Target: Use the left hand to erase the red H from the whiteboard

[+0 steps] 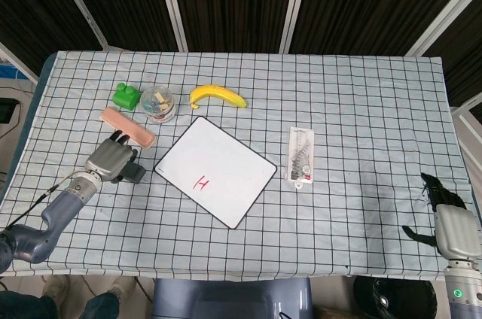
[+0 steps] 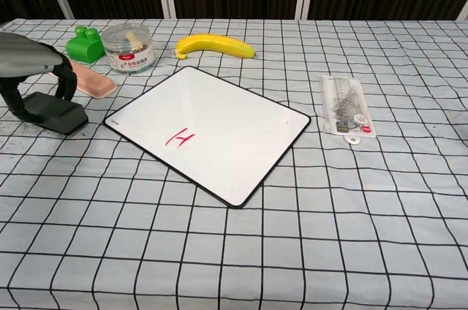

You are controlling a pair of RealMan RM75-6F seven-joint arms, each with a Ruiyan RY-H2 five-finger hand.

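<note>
The whiteboard [image 1: 218, 165] lies tilted in the middle of the checked table, with a small red H [image 1: 202, 182] near its front-left edge; the H [image 2: 180, 137] also shows in the chest view. A dark eraser [image 2: 53, 114] sits just left of the board [image 2: 219, 120]. My left hand [image 1: 111, 159] is on top of the eraser [image 1: 134, 174], fingers wrapped down around its sides. In the chest view the hand [image 2: 29, 72] covers the eraser's far end. My right hand [image 1: 446, 217] hangs off the table's front right corner, fingers apart and holding nothing.
Behind the left hand lie a pink bar [image 1: 128, 126], a green block [image 1: 126, 96] and a clear jar [image 1: 158, 102]. A banana [image 1: 218, 95] lies behind the board. A packaged ruler set [image 1: 300, 155] lies right of the board.
</note>
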